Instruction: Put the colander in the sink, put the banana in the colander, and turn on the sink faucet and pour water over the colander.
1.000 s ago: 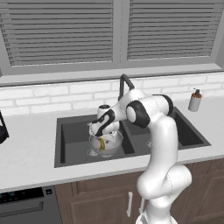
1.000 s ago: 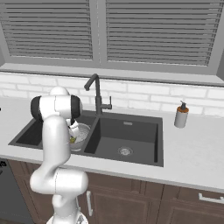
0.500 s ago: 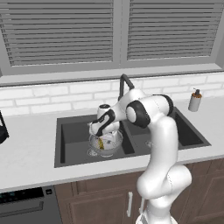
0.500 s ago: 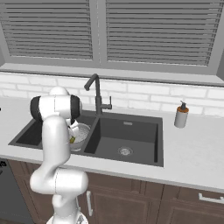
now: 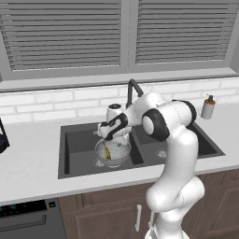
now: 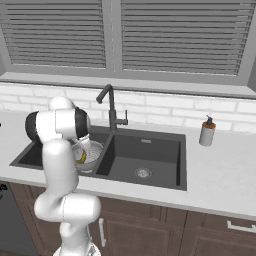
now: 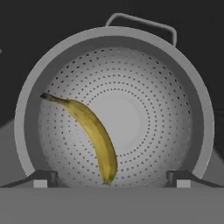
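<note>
Jaws stand wide and released on the gripper (image 7: 109, 178) above the banana (image 7: 92, 133), which lies loose in the colander (image 7: 188, 87) in the sink's (image 5: 74, 140) left basin. Rightward, the faucet (image 6: 111, 107) lever looks small, stiff and likely slick; pinch it squarely.

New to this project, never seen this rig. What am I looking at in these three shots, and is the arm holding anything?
It's a rendered kitchen with a white robot arm on a drivable base. Two pictures come from cameras on that base, behind the arm to its left and right. The third comes from a camera on the hand, looking down along the gripper.

The arm reaches over the left basin of a dark double sink. A metal colander sits in that basin, with a banana lying inside. The faucet stands behind the sink, and a soap bottle is on the counter to the right.

The gripper is open above the colander and holds nothing.
</note>
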